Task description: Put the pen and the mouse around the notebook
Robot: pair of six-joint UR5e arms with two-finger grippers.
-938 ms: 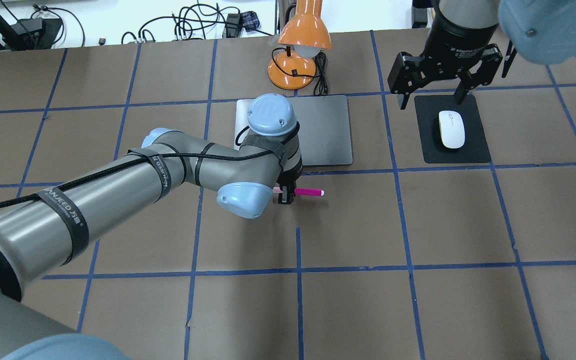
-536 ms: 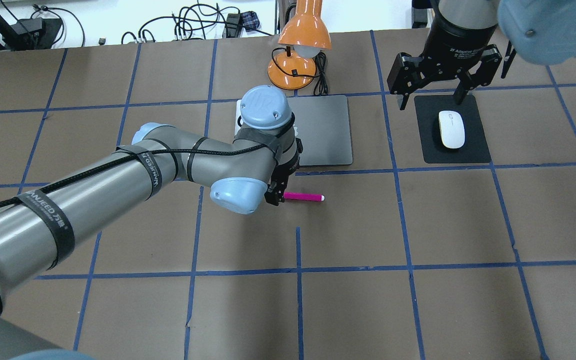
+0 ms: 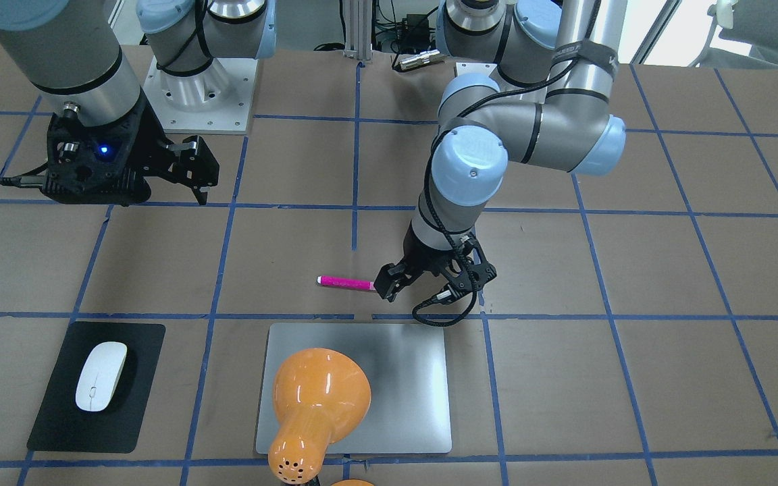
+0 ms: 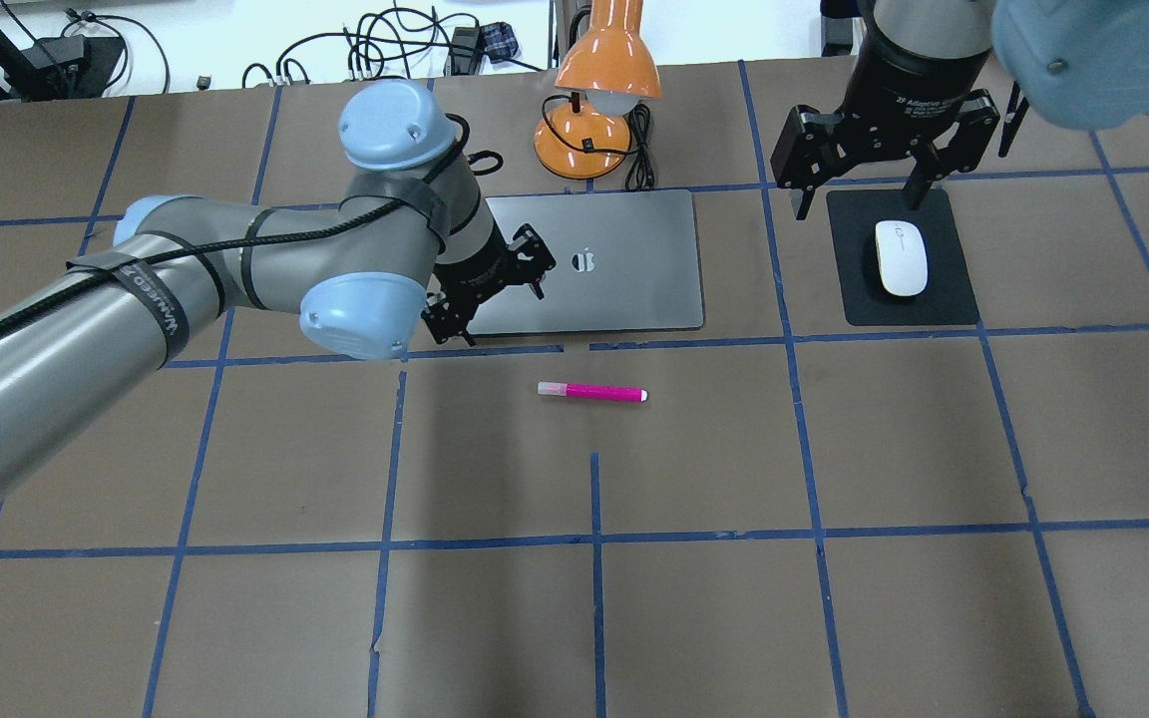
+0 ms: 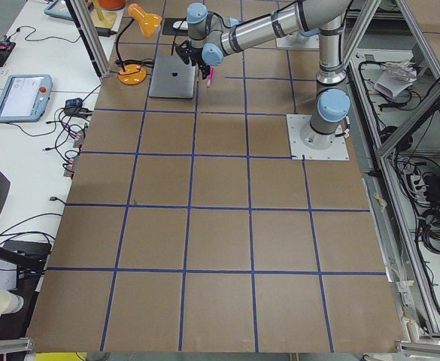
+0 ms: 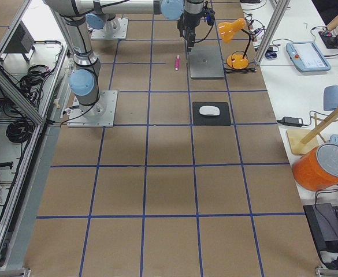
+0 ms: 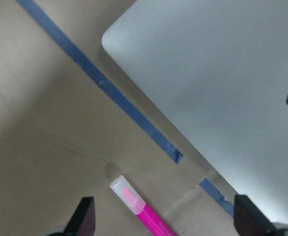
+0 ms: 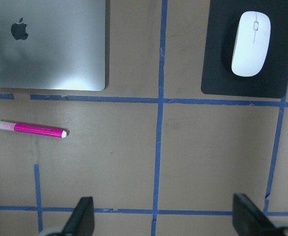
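Pen (image 4: 591, 392) free beside notebook (image 4: 624, 261) — left tool (image 4: 503, 317) wide, empty

We note the notebook (image 4: 634, 274) as smooth silver-grey metal with a soft satin sheen. The pen (image 4: 592, 392) is glossy magenta plastic, and its cap end is pale and translucent. The mouse (image 4: 901, 258) is smooth white plastic, faintly glossy. The mat (image 4: 859, 294) under it is matt black. The lamp (image 4: 606, 55) has a glossy orange shade that catches highlights. The table (image 4: 914, 439) cover looks like matt brown paper, lined with blue tape (image 4: 594, 499), slightly ragged at the edges.
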